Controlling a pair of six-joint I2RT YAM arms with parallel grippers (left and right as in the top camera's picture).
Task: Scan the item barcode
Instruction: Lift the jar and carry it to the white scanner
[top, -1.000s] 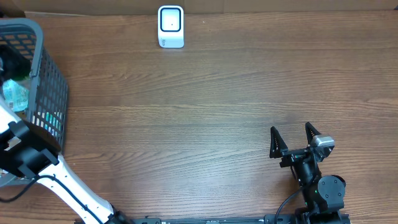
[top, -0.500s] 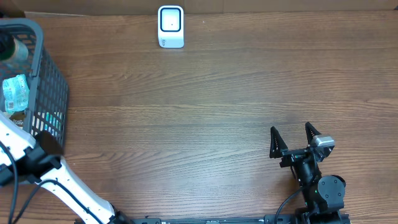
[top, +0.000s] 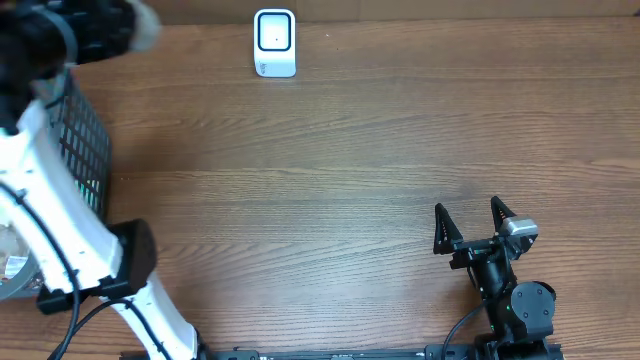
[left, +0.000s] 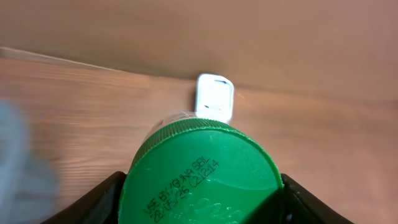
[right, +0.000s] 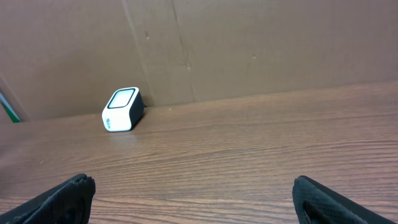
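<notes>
The left gripper (left: 200, 190) is clamped on a bottle (left: 199, 171). Its two dark fingers (left: 102, 200) press against opposite sides of the green cap (left: 214, 152), which faces the wrist camera and carries a printed date code. Just past the cap a little of the clear body shows. Straight ahead of this gripper, beyond the bottle and apart from it, a white scanner (left: 214, 98) stands on the wooden table (left: 93, 106) close to the brown wall (left: 199, 31). A grey blur fills the lower left edge of this view; I cannot tell what it is. From overhead the gripper is a blur over the far left corner, with the scanner (top: 274, 42) off to its right and a grey basket (top: 88, 140) just below and behind it. Well apart, at the near right of the table, the right gripper (top: 468, 222) rests with its jaws wide and nothing between them. The scanner lies far ahead of it and to its left.
</notes>
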